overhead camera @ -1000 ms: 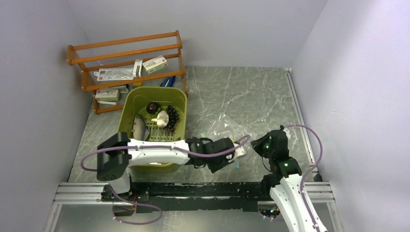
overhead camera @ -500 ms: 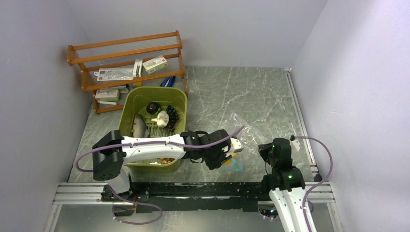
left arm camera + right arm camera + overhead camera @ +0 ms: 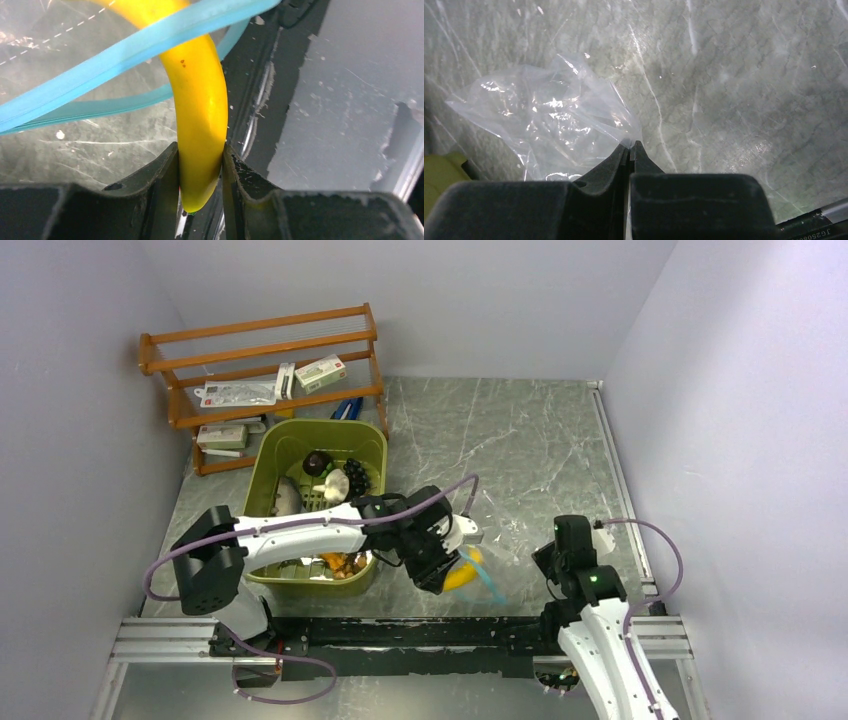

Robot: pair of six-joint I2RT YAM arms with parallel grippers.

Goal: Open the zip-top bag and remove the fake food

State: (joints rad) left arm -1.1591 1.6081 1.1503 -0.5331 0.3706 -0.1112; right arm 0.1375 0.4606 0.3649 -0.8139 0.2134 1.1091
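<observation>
Leftmost, your green bin point(image 3: 290, 440) already holds the mushroom point(image 3: 335, 485) and grapes point(image 3: 358, 478), just beside it your left gripper point(image 3: 200, 155) clamps the banana point(image 3: 200, 100) poking through the blue zip strip point(image 3: 100, 65), and rightmost your right gripper point(image 3: 630, 149) pinches a corner of the zip-top bag point(image 3: 554, 130).

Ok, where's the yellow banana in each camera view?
Top external: low centre, banana in the left gripper.
Left wrist: centre, rising from the bottom edge, crossing the blue zip strip.
Right wrist: lower left edge, just the stem end.
Shared landmark: the clear zip-top bag, in all three.
</observation>
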